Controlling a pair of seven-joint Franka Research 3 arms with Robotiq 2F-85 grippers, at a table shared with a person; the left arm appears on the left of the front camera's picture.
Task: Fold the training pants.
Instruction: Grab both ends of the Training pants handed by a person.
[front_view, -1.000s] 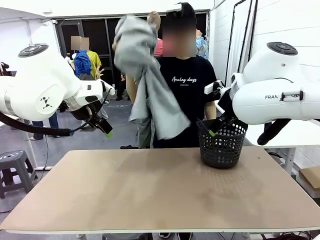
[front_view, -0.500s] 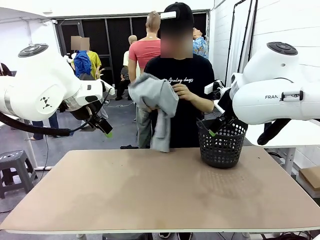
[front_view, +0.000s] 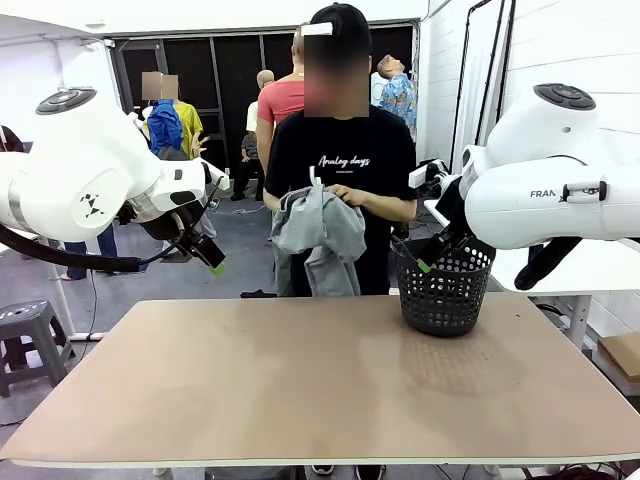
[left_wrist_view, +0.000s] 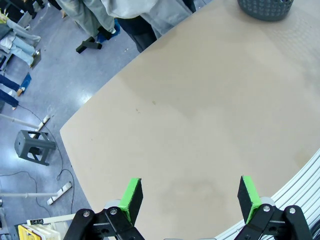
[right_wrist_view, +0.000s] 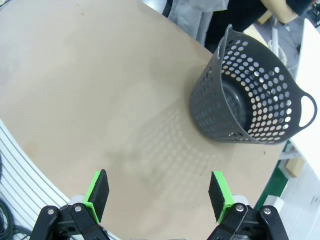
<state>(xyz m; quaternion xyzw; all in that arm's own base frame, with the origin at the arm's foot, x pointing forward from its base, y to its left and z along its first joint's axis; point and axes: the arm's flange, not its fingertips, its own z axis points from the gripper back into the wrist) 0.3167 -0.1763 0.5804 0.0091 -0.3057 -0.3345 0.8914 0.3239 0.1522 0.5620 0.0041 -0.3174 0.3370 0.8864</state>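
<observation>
The training pants, light grey and bunched, hang from the person's hands at chest height behind the table's far edge. Their lower part shows at the top of the left wrist view and of the right wrist view. My left gripper hovers above the table's far left; its jaws stand open over bare tabletop. My right gripper hangs beside the basket at the far right, also open with nothing between its fingers.
A black mesh basket stands empty on the table's far right. The tan tabletop is bare. A grey stool stands on the floor at left. Other people stand farther back.
The person has brought the pants down from head height to chest height and gathered them into a bundle. Both arms have stayed still.
</observation>
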